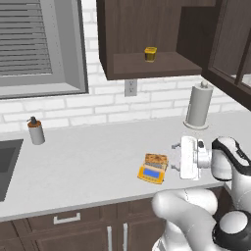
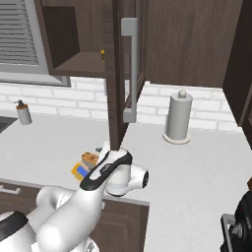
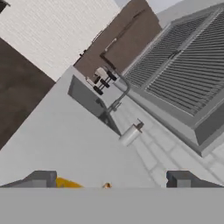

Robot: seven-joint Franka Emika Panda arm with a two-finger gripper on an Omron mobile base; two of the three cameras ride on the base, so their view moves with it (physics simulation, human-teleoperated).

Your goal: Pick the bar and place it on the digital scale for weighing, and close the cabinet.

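Left base view had the bar (image 1: 156, 159) sitting on the digital scale (image 1: 151, 172), my gripper (image 1: 174, 157) just beside it, fingers wide apart, cabinet (image 1: 147, 39) open.

I see tool (image 3: 109, 179) finger tips wide apart at 6 o'clock, orange scale (image 3: 65, 183) edge between them. Soap dispenser (image 3: 130, 134) on counter (image 3: 65, 148) at centre; sink (image 3: 87, 98), faucet (image 3: 118, 94) toward 11; window blinds (image 3: 183, 65) at 2.
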